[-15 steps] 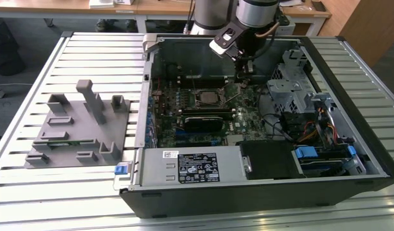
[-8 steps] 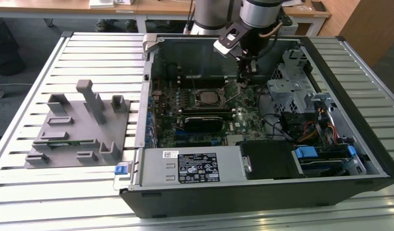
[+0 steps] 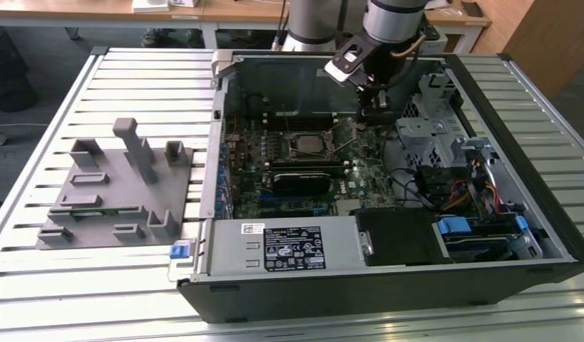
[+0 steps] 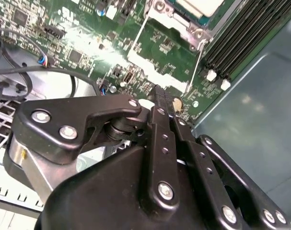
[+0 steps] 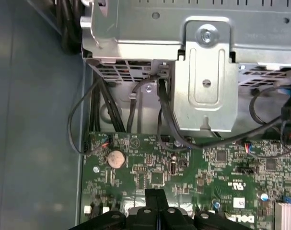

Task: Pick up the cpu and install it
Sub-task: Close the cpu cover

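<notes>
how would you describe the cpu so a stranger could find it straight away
Look inside the open black computer case on the slatted table, at the green motherboard. Near its centre lies the cpu, a small flat square; its shiny silver top stands out from the dark parts around it.

You are looking at an open computer case lying on a slatted metal table, its green motherboard facing up. A grey plastic fixture is sitting beside it on the exterior view's left. A coin cell battery is sitting on the board, near black cables hanging from a metal drive cage.
</notes>
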`<state>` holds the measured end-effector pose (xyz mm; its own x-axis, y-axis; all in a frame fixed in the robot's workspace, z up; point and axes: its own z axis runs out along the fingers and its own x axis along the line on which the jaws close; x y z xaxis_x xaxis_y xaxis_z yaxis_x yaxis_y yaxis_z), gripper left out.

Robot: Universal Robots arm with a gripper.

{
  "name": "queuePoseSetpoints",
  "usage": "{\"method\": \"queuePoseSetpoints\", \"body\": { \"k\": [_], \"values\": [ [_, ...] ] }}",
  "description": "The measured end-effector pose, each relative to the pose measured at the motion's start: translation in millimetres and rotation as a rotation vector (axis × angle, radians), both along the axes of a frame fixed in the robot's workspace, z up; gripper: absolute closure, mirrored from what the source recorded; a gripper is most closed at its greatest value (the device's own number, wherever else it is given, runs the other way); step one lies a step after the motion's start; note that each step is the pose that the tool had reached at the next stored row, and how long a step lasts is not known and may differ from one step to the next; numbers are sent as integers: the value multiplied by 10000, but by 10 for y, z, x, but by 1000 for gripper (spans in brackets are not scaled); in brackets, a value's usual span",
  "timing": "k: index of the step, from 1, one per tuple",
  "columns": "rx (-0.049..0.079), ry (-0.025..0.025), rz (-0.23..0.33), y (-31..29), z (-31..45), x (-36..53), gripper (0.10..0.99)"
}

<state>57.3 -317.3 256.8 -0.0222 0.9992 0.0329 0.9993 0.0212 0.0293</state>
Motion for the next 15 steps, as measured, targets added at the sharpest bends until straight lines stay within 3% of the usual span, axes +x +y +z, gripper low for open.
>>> {"method": "queuePoseSetpoints", "body": {
  "k": [9, 15],
  "values": [
    [-1, 6, 1, 15, -130, 63, 980],
    [-2, 8, 1, 15, -158, 1, 980]
  ]
}}
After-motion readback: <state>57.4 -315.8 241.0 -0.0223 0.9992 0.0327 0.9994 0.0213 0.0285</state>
